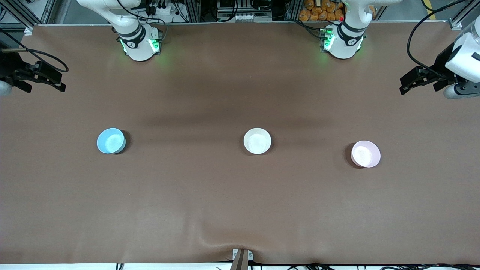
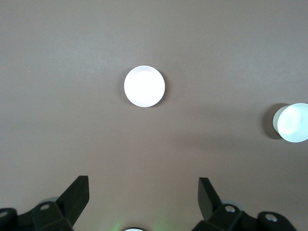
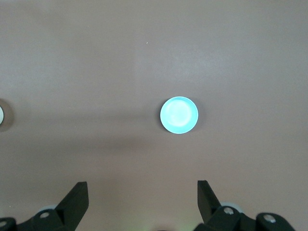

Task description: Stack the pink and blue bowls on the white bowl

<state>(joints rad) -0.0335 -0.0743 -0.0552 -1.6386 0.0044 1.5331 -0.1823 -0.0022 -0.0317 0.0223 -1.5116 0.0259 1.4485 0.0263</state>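
No legible text, label, brand, number or sign appears on any bowl or the table in these views.

Two bowls on the brown table, seen from above by the left gripper point(image 2: 142, 197)

The pink bowl point(image 2: 144, 86) sits upright alone on the table point(image 2: 57, 72), washed out to near white by glare, with bare surface all round it. The white bowl point(image 2: 291, 122) lies well apart from it, partly cut by the frame's edge and casting a soft shadow. Both dark fingers point(image 2: 72, 199) stand wide apart, high over the table, holding nothing.
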